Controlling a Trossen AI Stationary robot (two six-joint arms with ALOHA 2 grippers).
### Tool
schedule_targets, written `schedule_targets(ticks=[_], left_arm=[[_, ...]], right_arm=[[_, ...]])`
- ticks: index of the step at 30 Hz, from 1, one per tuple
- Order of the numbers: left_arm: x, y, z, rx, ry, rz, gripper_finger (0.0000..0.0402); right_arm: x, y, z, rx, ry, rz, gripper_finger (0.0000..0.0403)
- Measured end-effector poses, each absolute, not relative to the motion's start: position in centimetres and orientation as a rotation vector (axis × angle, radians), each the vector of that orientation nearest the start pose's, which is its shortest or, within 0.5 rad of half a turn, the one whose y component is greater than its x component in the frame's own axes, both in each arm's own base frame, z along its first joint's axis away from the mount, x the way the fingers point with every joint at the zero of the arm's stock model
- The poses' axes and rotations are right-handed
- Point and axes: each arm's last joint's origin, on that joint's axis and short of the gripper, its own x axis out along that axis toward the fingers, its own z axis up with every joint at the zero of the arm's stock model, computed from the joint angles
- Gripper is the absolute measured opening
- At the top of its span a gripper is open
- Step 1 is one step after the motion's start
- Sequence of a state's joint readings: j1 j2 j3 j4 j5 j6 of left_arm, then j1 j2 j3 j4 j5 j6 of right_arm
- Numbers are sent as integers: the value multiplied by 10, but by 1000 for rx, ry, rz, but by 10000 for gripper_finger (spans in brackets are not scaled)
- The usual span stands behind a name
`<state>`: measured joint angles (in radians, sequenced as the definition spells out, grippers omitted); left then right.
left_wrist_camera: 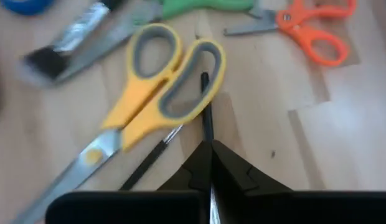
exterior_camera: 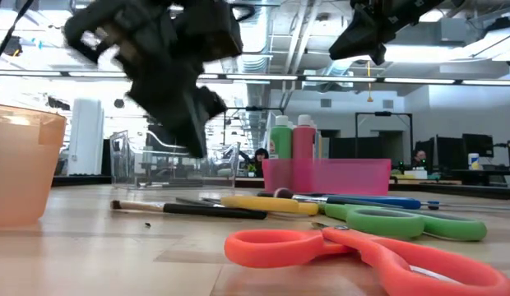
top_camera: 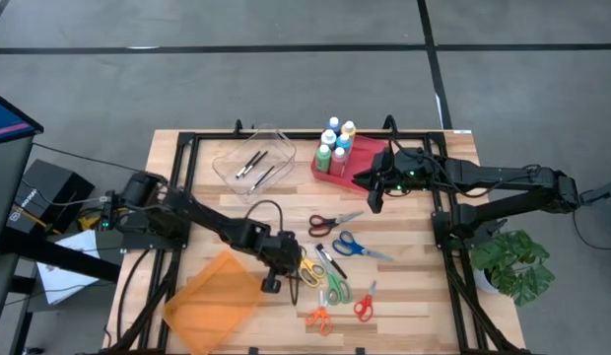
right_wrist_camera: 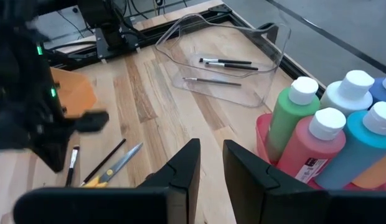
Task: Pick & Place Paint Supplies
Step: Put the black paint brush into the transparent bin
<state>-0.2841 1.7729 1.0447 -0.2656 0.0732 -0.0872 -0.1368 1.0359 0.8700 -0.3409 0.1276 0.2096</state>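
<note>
Several paint bottles [top_camera: 337, 143] with white caps stand upright in a red tray [top_camera: 347, 170] at the table's far side. The right wrist view shows green [right_wrist_camera: 291, 121], pink [right_wrist_camera: 314, 152], blue [right_wrist_camera: 367, 149] and white [right_wrist_camera: 345, 93] ones. My right gripper [top_camera: 374, 197] [right_wrist_camera: 210, 165] hovers open just beside the tray's near right corner, raised off the table [exterior_camera: 372, 49]. My left gripper [top_camera: 271, 284] [left_wrist_camera: 210, 152] is shut on nothing above the scissors at the table's middle, and appears blurred in the low view [exterior_camera: 193, 136]. A thin black paintbrush lies on the table below the two shut fingers. The handle lies beneath the fingers and sticks out past their tips, by the yellow scissors [left_wrist_camera: 159, 87].
A clear tub [top_camera: 254, 163] holding brushes sits left of the tray. An orange container [top_camera: 215, 301] lies near the table's near left corner. Several scissors lie around the middle: red [top_camera: 335, 222], blue [top_camera: 357, 245], green [top_camera: 335, 288]. A loose brush [top_camera: 325, 258] and a plant [top_camera: 512, 261] are also there.
</note>
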Motion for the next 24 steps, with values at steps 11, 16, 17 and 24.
schedule_targets(ticks=[11, 16, 17, 24], left_arm=[[308, -74, 230, -93, 893, -103, 0], [288, -75, 223, -198, 1119, -77, 0], [287, -77, 221, -212, 1156, -89, 0], [301, -87, 211, -218, 1257, -107, 0]], right_arm=[[219, -34, 302, 205, 484, -311, 68], [218, -34, 301, 199, 501, -311, 68], [218, -34, 300, 199, 506, -311, 68], [217, -34, 299, 198, 519, -312, 68]])
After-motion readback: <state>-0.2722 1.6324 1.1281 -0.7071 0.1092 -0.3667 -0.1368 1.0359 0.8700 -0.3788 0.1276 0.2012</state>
